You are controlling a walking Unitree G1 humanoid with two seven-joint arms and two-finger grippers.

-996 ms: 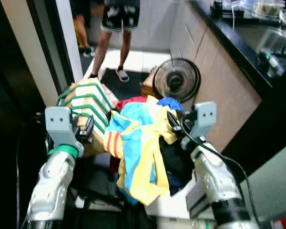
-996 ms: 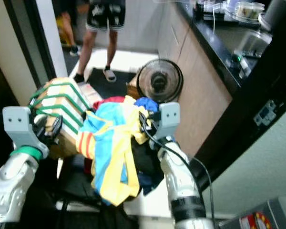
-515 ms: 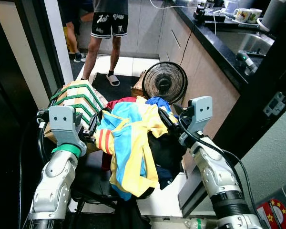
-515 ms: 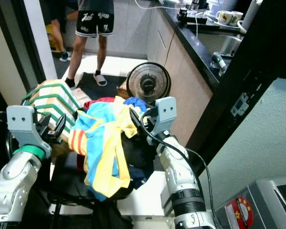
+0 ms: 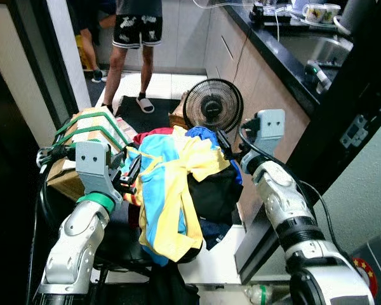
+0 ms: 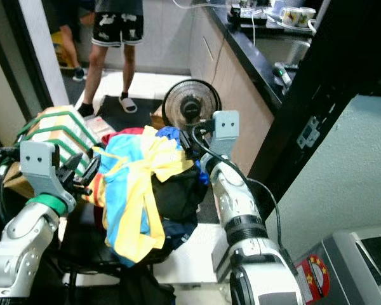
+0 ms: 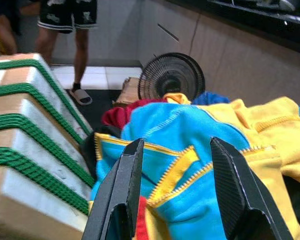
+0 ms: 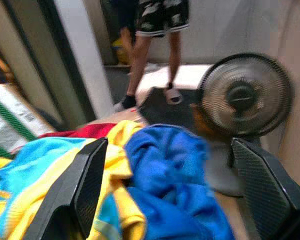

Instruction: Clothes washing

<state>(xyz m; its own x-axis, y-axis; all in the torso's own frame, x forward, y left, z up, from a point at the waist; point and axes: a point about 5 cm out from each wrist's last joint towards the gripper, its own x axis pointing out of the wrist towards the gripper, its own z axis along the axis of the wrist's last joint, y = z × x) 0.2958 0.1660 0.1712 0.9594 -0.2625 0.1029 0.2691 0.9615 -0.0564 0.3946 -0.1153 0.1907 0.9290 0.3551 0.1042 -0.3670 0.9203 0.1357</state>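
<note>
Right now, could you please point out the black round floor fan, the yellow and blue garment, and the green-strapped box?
black round floor fan [image 5: 213,106], left eye view, grille centre
yellow and blue garment [image 5: 168,184], left eye view, draped front
green-strapped box [image 7: 25,125], left wrist view, top face

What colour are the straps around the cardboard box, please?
Green straps on the cardboard box, clearest in the left wrist view.

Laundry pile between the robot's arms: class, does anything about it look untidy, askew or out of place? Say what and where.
The clothes are heaped unfolded between the left gripper and right gripper. A yellow and blue garment hangs down over the front of the heap. Both grippers are open at the heap's sides. A fan stands on the floor just behind.
</note>
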